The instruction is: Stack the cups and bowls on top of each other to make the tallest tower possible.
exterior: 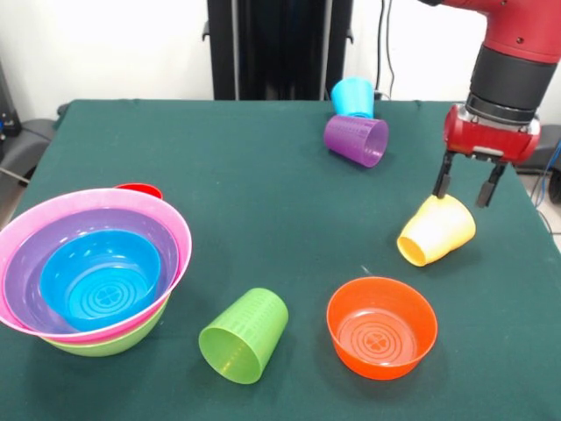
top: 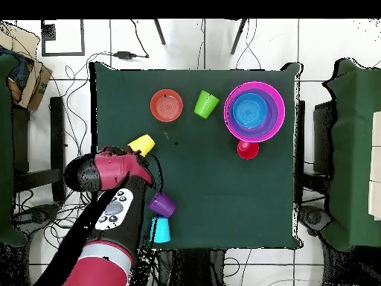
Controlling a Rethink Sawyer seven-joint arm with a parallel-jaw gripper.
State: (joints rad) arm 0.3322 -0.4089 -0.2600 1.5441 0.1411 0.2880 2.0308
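Front view: the gripper [exterior: 466, 188] hangs at right of frame, its two black fingers [exterior: 442, 180] spread and holding nothing, just above the pale yellow plastic cup [exterior: 436, 230] lying on its side. At lower left sits the tower [exterior: 92, 272]: blue bowl nested in purple, pink and lime green bowls.

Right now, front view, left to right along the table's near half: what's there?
nested bowls → lime green cup → orange bowl → pale yellow cup, lying on its side just below the open gripper.
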